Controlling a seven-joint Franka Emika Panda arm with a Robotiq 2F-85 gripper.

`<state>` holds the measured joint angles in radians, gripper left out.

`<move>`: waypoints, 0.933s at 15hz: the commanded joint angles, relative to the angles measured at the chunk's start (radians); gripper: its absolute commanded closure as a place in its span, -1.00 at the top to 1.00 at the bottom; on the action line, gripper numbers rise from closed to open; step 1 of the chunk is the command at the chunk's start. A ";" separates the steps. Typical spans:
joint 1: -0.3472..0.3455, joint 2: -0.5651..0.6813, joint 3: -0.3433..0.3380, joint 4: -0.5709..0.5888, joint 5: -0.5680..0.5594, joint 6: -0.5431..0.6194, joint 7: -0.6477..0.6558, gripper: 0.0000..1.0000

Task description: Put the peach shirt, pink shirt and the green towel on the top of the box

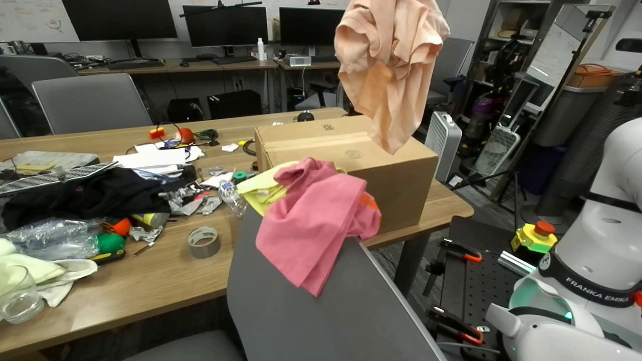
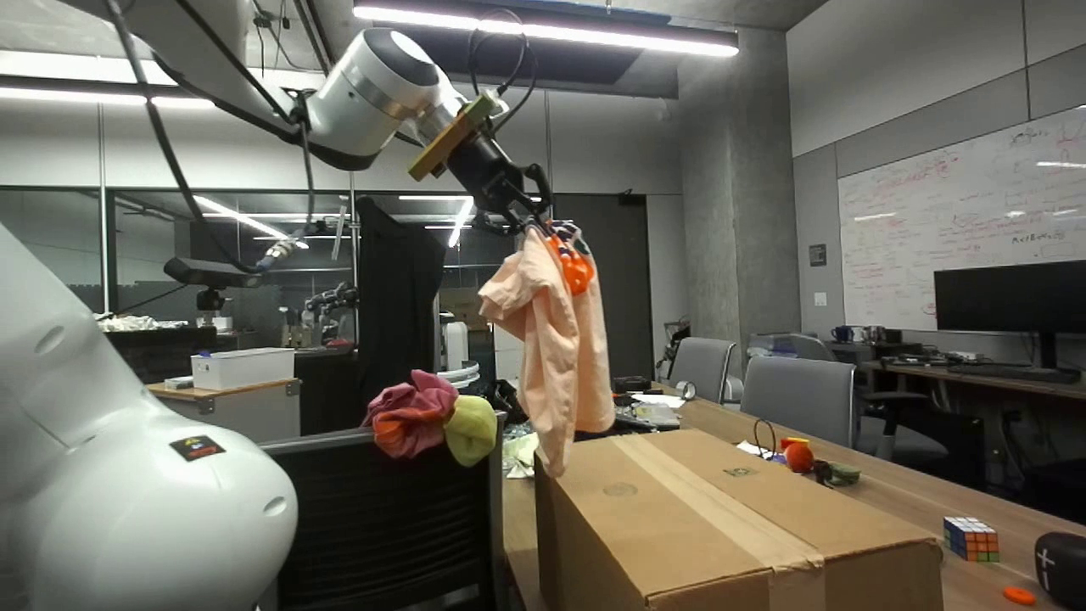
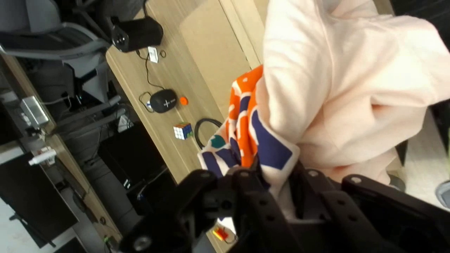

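We are holding the peach shirt point(image 2: 551, 356) clamped between the fingers point(image 3: 306, 193), its long axis hanging straight down from them; the box point(image 2: 721, 501) is lying below them, though whether squarely beneath, we cannot tell.

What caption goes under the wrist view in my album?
Jaws pinch the peach shirt, with a puzzle cube on the table beyond.

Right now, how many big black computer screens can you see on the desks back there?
3 in an exterior view: the left black screen, the middle black screen, and the right black screen, partly behind the hanging peach cloth shirt. More may be hidden.
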<state>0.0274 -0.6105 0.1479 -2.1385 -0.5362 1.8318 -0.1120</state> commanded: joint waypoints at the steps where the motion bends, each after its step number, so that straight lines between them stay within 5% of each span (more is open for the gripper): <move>1: -0.062 0.118 -0.041 0.066 -0.075 -0.010 0.040 -0.93; 7: -0.136 0.282 -0.072 0.130 -0.259 0.033 0.308 -0.93; 14: -0.146 0.419 -0.102 0.223 -0.379 0.061 0.693 -0.93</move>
<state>-0.1190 -0.2448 0.0524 -1.9820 -0.8573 1.8855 0.4430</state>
